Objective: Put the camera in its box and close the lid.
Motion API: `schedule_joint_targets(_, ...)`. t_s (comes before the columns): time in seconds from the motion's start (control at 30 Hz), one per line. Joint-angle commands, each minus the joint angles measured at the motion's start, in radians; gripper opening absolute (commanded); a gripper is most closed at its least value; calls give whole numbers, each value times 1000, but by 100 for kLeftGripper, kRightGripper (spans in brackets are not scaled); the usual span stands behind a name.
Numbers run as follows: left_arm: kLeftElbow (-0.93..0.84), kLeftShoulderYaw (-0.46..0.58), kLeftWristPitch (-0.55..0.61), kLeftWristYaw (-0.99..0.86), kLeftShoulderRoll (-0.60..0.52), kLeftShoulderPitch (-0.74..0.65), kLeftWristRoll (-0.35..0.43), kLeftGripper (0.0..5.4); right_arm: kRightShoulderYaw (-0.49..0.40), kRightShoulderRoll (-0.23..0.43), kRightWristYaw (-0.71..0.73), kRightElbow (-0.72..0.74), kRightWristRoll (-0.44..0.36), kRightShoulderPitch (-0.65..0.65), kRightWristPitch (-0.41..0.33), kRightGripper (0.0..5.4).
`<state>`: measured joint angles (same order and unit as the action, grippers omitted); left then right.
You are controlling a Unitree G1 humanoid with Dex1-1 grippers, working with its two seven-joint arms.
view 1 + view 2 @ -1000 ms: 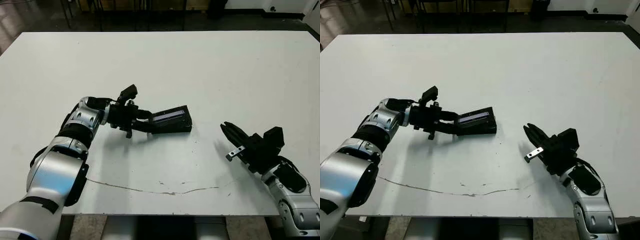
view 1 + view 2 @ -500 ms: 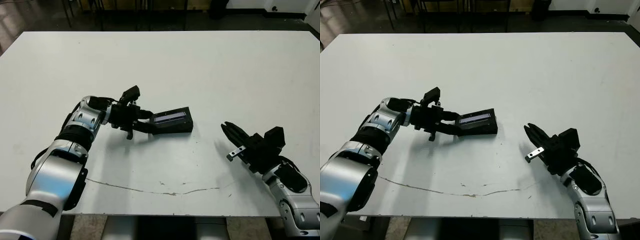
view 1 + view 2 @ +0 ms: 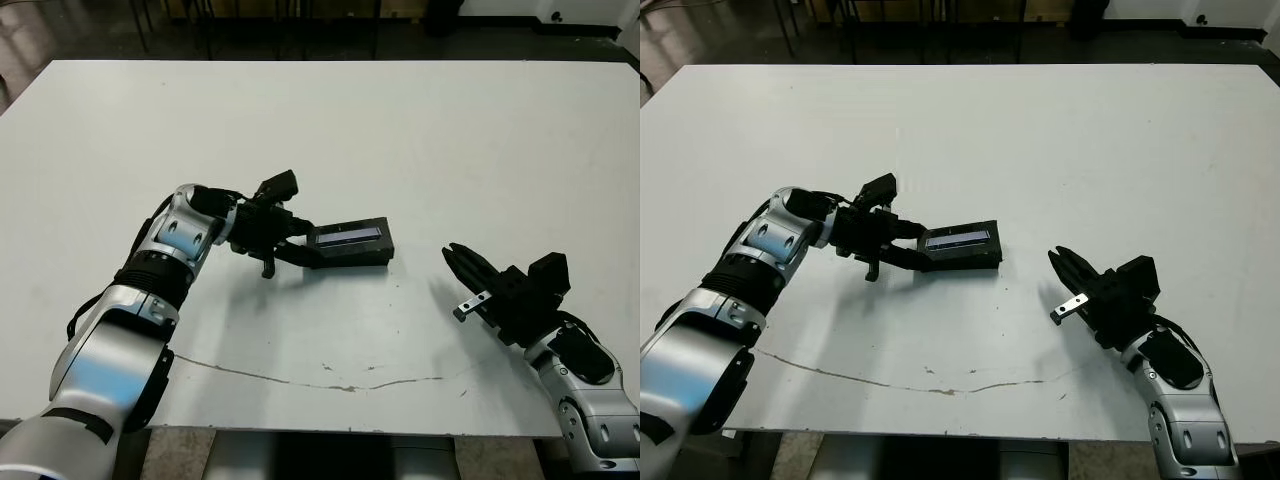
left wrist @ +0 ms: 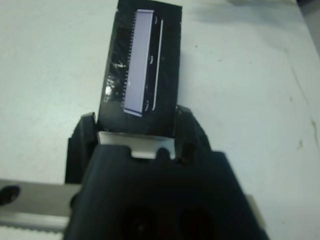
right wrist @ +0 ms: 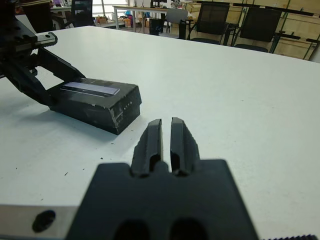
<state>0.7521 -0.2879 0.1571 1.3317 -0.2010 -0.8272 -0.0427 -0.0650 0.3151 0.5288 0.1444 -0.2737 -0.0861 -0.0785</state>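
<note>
Here the camera cannot be seen; the lid (image 3: 350, 238) covers the box (image 3: 352, 256) near the middle of the white table (image 3: 430, 140). The left gripper (image 3: 304, 250) clamps the box's end with its fingers (image 4: 186, 131). The right gripper (image 3: 458, 262) rests well apart, fingers pressed together, holding nothing.

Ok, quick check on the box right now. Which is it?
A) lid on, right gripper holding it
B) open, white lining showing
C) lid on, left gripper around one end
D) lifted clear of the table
C: the lid sits on the box with its grey stripe up, and the left gripper has its fingers either side of one end, while the right gripper stays apart, shut and empty.
</note>
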Motion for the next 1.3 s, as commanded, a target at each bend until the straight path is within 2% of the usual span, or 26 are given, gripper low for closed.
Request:
schedule_joint_targets(0.03,-9,-60,4,47,62,12,8,130,-6,10,-4,-3,1,-5,-15,0)
schedule_joint_targets(0.43,43,-102,23,53,34,-23,-39,130,-2,2,1,-15,-2,-3,-5,0)
schedule_joint_targets(0.57,51,-111,-3,62,19,-21,-40,130,1,1,-7,-11,3,-5,-11,0)
schedule_joint_targets(0.73,79,-142,-126,81,-8,-26,-57,231,7,-1,-4,-21,12,0,11,0)
schedule_joint_targets(0.83,97,-149,-200,77,-17,-23,-67,302,8,-1,-8,-15,7,1,-9,0)
schedule_joint_targets(1.17,155,-125,-300,98,-27,-23,-42,538,14,-8,-4,-23,8,1,12,0)
schedule_joint_targets(1.3,155,-77,-312,99,-55,1,-1,539,16,-12,-3,-27,9,-1,15,0)
